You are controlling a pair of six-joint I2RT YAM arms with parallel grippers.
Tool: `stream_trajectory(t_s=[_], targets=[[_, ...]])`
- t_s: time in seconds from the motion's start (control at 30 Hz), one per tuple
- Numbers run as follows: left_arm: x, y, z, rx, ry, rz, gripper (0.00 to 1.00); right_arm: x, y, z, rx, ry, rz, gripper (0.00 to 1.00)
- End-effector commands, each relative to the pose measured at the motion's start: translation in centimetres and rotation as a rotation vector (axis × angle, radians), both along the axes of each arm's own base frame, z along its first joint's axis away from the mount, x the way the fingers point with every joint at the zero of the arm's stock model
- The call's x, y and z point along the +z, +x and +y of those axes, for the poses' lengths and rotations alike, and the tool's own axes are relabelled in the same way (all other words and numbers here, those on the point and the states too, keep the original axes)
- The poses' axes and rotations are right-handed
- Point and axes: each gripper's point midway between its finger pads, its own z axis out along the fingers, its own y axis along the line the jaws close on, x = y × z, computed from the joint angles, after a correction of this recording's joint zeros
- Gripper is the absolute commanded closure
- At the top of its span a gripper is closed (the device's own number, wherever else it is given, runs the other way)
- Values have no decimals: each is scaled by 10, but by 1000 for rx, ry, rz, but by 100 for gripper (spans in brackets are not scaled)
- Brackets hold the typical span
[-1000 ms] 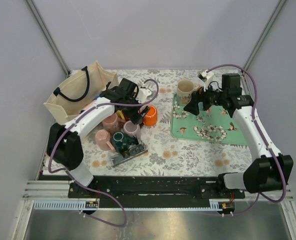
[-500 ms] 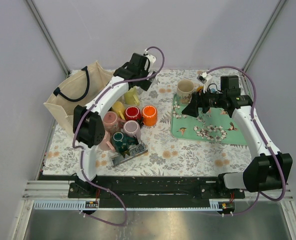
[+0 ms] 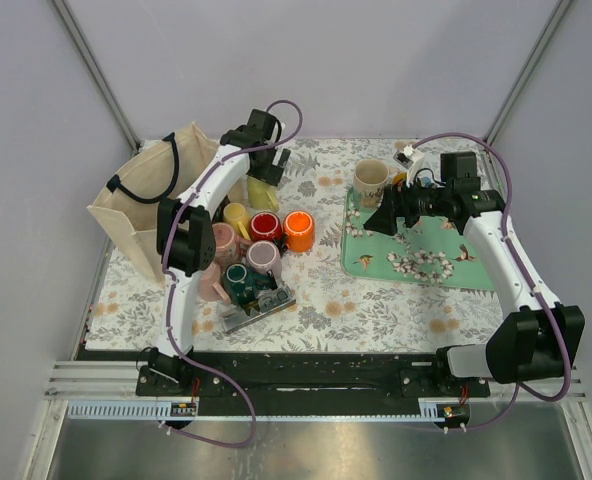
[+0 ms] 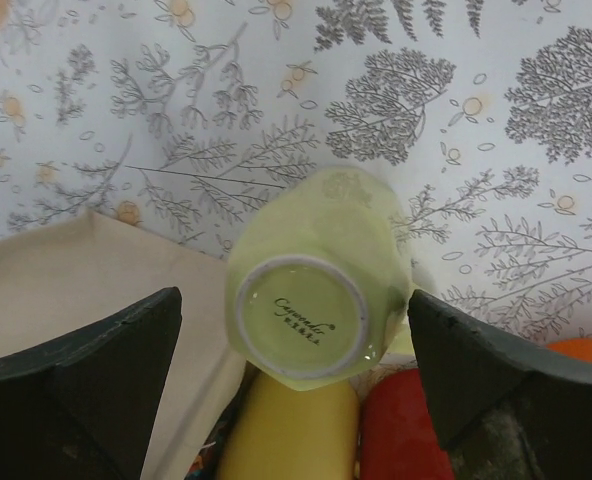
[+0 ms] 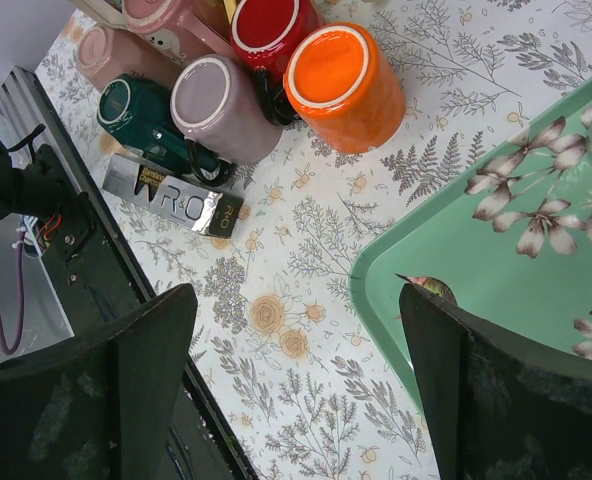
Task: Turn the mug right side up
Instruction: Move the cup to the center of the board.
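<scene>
A: While the left gripper [image 4: 291, 300] is held over the pale green mug [image 4: 321, 240], are the jaws closed on it?
B: No. Jaws are spread wide, one finger each side, nothing gripped. Mug is seen base up on the floral cloth [image 4: 476, 100], just beside the tote bag [image 3: 146, 195] and a yellow mug [image 4: 296, 445].
A: Right gripper [image 5: 296, 300]?
B: Spread wide too, nothing held, positioned above the edge of the green tray [image 5: 456, 260].

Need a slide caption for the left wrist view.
Open left gripper hovers over the upside-down lime mug, base facing the camera, on floral cloth.
</scene>
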Motion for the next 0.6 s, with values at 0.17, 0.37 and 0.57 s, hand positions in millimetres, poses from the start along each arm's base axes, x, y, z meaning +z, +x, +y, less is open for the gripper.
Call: stream_trajectory(t_s=[0.17,0.37,0.57], targets=[[-2,-27,-55,-101,-170,81,7,-16,14,-5,-47,-40,23,11],[-4,-41,-93,-144,-239,112,8,-25,33,-3,-92,-33,39,15],[3,-53,-134,-201,-300,114,7,-37,49,9,-83,-95,16,18]])
